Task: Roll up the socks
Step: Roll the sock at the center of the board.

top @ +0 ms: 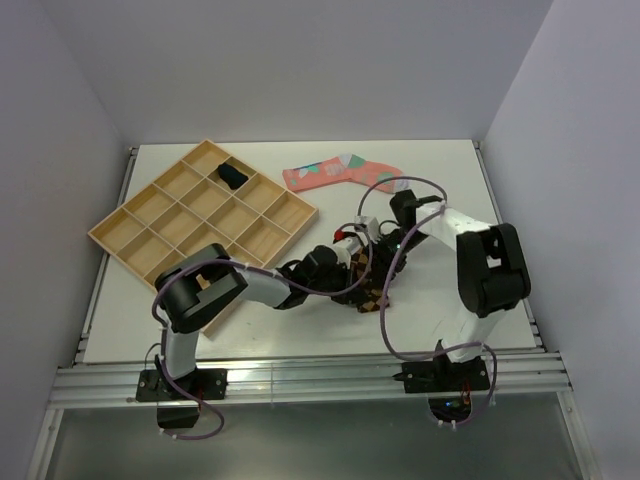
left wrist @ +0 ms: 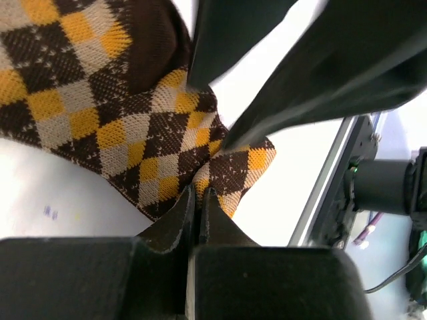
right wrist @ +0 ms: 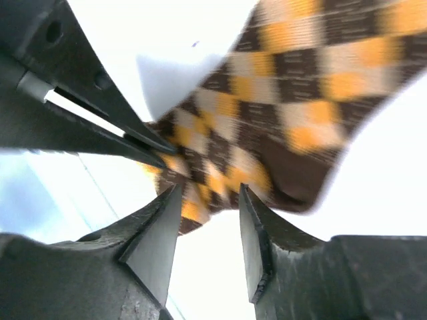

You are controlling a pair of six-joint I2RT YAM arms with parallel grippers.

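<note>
We see the left gripper point(left wrist: 198, 203) pinched tight on the soft diamond-knit sock point(left wrist: 100, 113) at its corner. The right gripper point(right wrist: 210, 207) is half-open, jaws straddling that edge, with smooth white table point(top: 440, 180) underneath.

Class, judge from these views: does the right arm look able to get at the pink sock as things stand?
Probably yes. The pink sock lies flat on the table just beyond the right gripper, with nothing between, and its jaws stand open around the diamond sock.

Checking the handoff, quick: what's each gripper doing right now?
Left gripper: shut on the argyle sock, pinching its edge.
Right gripper: open, jaws either side of that sock's edge.
</note>
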